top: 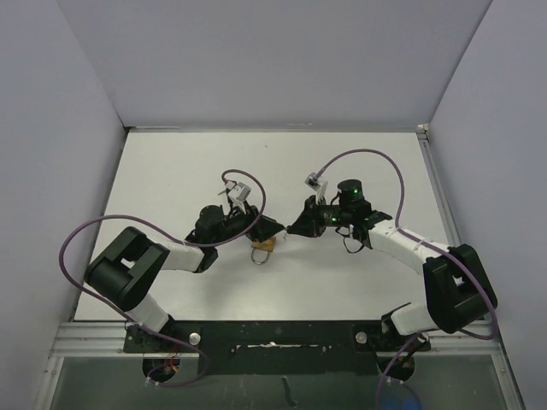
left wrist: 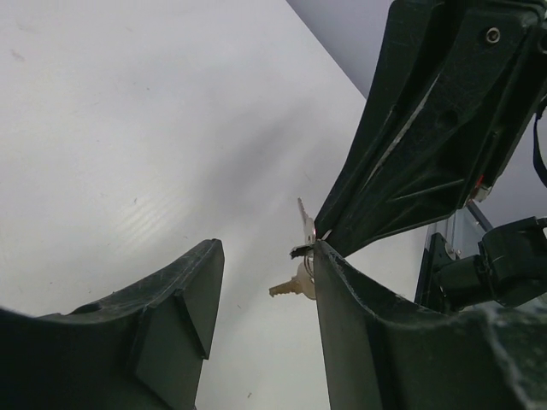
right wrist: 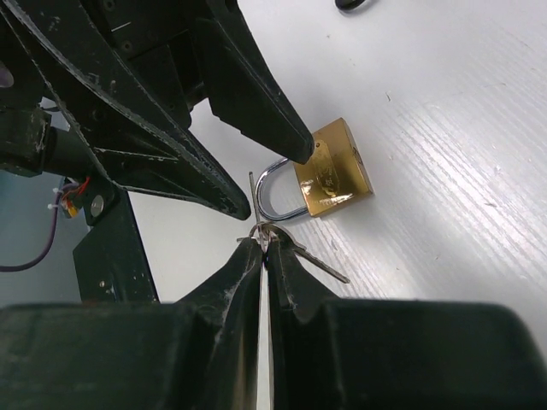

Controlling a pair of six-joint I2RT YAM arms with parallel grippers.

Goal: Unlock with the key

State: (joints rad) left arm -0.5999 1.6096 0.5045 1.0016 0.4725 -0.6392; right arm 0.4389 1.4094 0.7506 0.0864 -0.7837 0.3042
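A brass padlock (right wrist: 335,171) with a steel shackle (right wrist: 272,193) lies on the white table; it also shows in the top view (top: 262,248). My right gripper (right wrist: 266,243) is shut on the ring of a key bunch well above the table. One key (right wrist: 323,263) sticks out to the right. My left gripper (left wrist: 267,252) is open, and its two fingers (right wrist: 295,147) stand near the keys. In the left wrist view a key (left wrist: 295,287) hangs by my right finger, and the padlock is hidden. The two grippers meet tip to tip in the top view (top: 280,231).
The white table (top: 171,171) has grey walls on three sides. Purple cables (top: 367,154) loop over both arms. A black rail (top: 273,335) runs along the near edge.
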